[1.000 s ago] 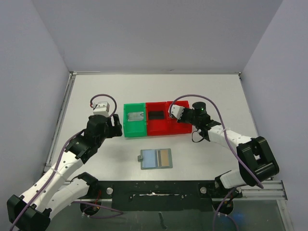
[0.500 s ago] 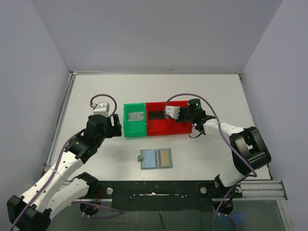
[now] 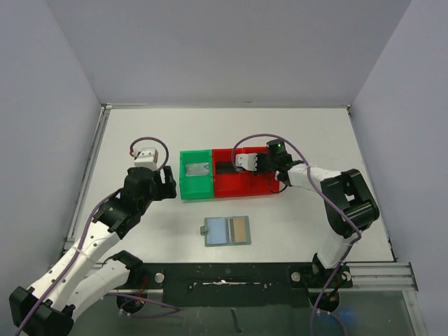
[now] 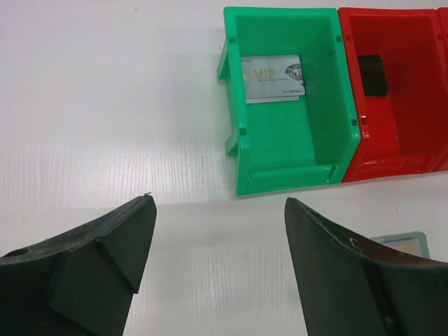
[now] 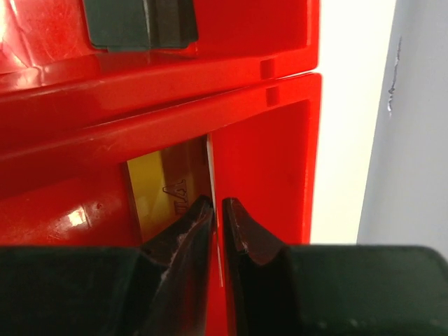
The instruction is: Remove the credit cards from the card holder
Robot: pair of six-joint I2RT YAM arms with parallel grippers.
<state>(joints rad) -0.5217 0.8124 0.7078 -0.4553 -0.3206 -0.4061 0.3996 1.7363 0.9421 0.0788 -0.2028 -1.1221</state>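
The grey-blue card holder (image 3: 226, 230) lies flat near the front of the table, a gold credit card (image 3: 239, 229) showing in it; its corner peeks into the left wrist view (image 4: 402, 241). My right gripper (image 3: 261, 170) (image 5: 218, 203) reaches down into the right red bin (image 5: 280, 140). Its jaws stand a sliver apart, a gold credit card (image 5: 168, 189) on edge between them and against the left finger. My left gripper (image 3: 161, 184) (image 4: 220, 210) hangs open and empty over the table, left of the green bin (image 4: 238, 140).
A silver card (image 4: 274, 78) (image 3: 198, 169) lies in the green bin (image 3: 184, 190). A black card (image 4: 373, 75) (image 5: 140, 24) (image 3: 227, 168) lies in the middle red bin (image 3: 231, 189). The three bins stand in a row, and grey walls enclose the table.
My right gripper has moved left and down into the right red bin with the gold card, and its jaws have parted slightly. The left arm has stayed still.
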